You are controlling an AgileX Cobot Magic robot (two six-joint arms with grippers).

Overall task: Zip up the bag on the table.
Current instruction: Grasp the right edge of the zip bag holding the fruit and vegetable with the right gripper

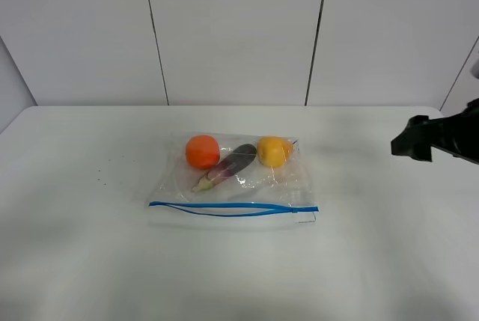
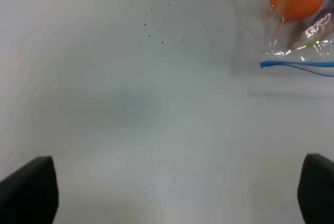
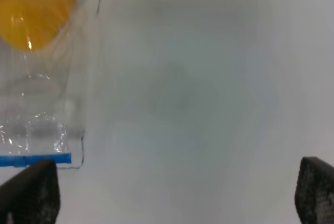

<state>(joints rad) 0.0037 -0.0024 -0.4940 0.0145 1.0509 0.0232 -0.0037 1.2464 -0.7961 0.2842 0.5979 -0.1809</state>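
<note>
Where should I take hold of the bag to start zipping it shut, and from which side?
Pinch the blue zipper strip at its right end, coming down from above with the right gripper, which is open and nearest. The bag lies flat on the table, the strip runs along its near edge, and its two tracks gape mid-length but meet at the ends.

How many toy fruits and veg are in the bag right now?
3, all in the bag: orange one at the high view's left, purple one in the middle, yellow one at right. None seems hidden.
</note>
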